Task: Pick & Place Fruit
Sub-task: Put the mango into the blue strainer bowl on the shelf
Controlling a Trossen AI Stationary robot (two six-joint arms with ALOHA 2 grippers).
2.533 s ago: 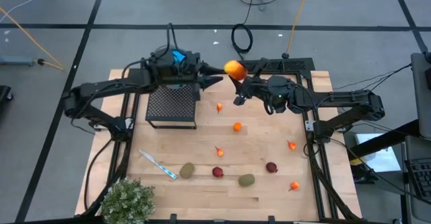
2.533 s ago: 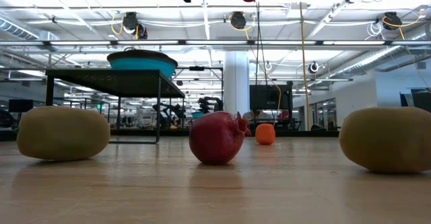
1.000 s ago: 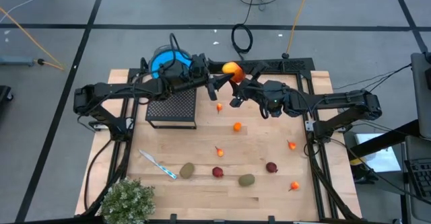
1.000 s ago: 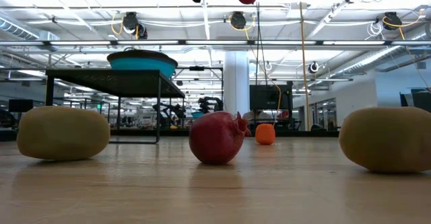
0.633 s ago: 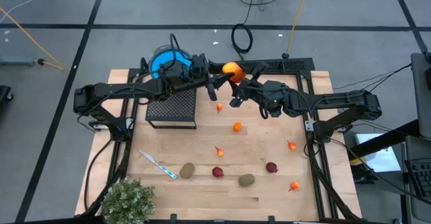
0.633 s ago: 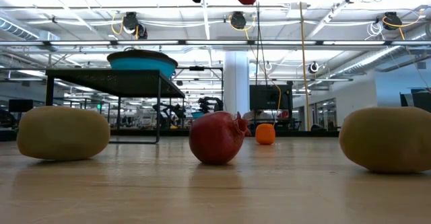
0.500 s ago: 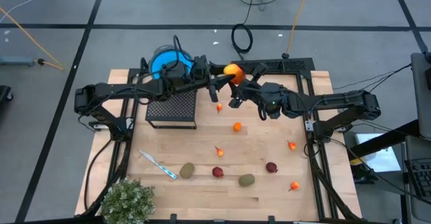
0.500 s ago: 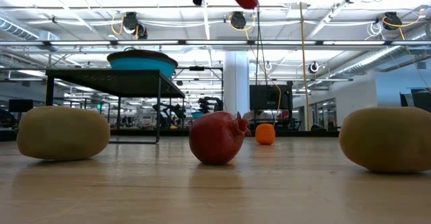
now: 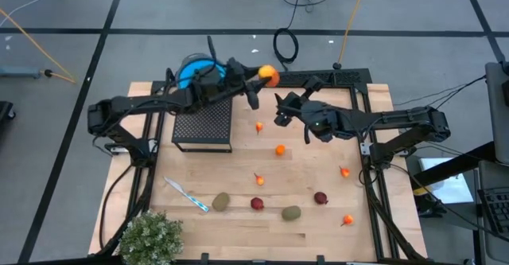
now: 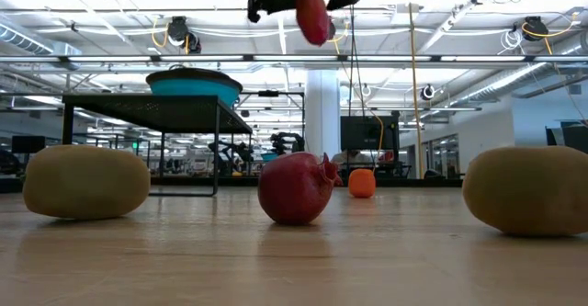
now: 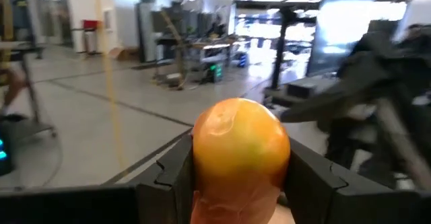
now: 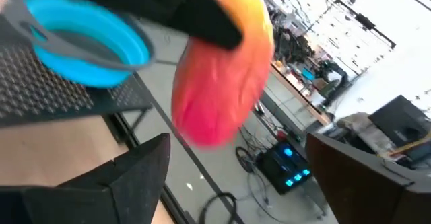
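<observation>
Looking straight down in the high view: left gripper [image 9: 258, 84] raised at the far side of the wooden table [image 9: 318, 225], fingers closed on the long red-orange fruit [image 9: 270, 75], just beside the blue bowl [image 9: 193, 68] on the black mesh stand [image 9: 202, 124]. Right gripper [image 9: 284, 108] close by, fingers spread, holding nothing, apart from that fruit. Small orange and red pieces, dark red rounds and olive ovals scattered on the near half of the table.

Low view: held fruit [image 10: 311, 17] hanging high between dark fingers; pomegranate [image 10: 297, 187] and two kiwis resting on the table below.

Left wrist view: fruit [image 11: 240, 155] clamped between both fingers [image 11: 176, 170].

Right wrist view: same fruit [image 12: 222, 79] beyond the parted fingers [image 12: 138, 173], untouched by them, bowl [image 12: 84, 39] beside it.
</observation>
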